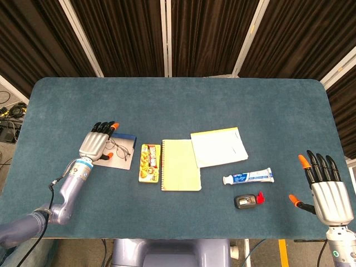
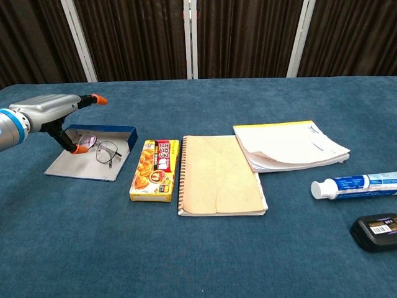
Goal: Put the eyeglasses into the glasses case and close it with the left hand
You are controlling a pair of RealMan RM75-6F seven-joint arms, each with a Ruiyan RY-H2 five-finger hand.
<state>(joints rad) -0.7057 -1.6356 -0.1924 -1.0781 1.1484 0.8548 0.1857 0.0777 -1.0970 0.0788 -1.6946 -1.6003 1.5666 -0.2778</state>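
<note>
The eyeglasses (image 1: 117,151) (image 2: 100,148) are thin wire frames lying flat inside the open glasses case (image 1: 124,161) (image 2: 86,167), a grey tray with a blue far wall. My left hand (image 1: 95,143) (image 2: 47,112) hovers over the case's left part with its fingers stretched out straight. Its orange-tipped thumb points down beside the left lens, and nothing is held. My right hand (image 1: 329,191) stands open with its fingers spread at the table's front right corner, and only the head view shows it.
A yellow snack box (image 1: 149,162) (image 2: 155,169) lies right of the case. Beyond it lie a tan spiral notebook (image 1: 181,164) (image 2: 219,174), a white paper pad (image 1: 218,147), a toothpaste tube (image 1: 248,177) and a small black device (image 1: 245,201).
</note>
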